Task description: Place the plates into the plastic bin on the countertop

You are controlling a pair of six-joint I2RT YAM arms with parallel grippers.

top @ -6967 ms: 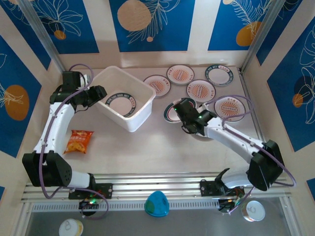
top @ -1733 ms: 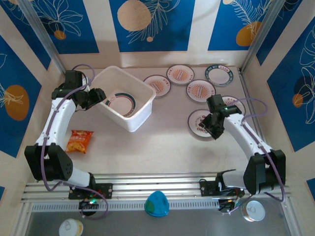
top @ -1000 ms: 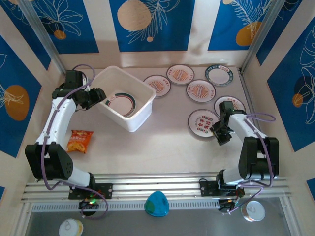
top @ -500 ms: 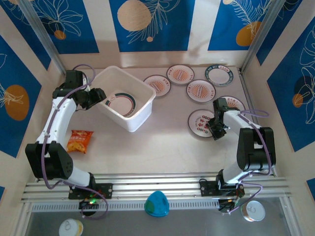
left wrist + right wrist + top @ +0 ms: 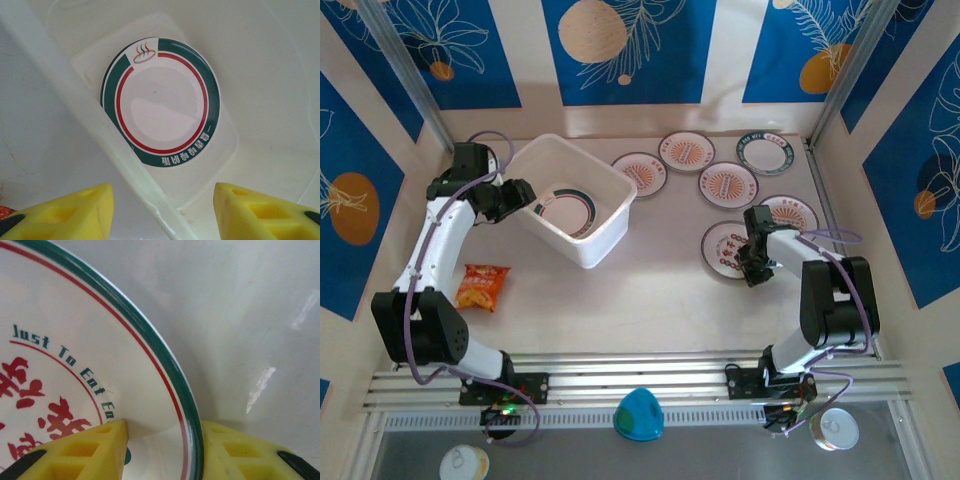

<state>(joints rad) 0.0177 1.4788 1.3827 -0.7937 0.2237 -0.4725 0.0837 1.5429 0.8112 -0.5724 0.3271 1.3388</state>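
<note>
On right of countertop: right gripper straddles near-right rim of plate, clamp not discernible; plastic bin well apart, leftward

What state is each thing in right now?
Translucent white plastic bin: upright, holding two stacked plates.
Green-rimmed white plates: flat inside bin.
Red-lettered white plate: flat on pale beige countertop.
Left gripper: jaws open astride bin wall.
Right gripper: jaws astride red-lettered plate's rim, grip unclear.
Orange snack packet: lying flat.
</note>
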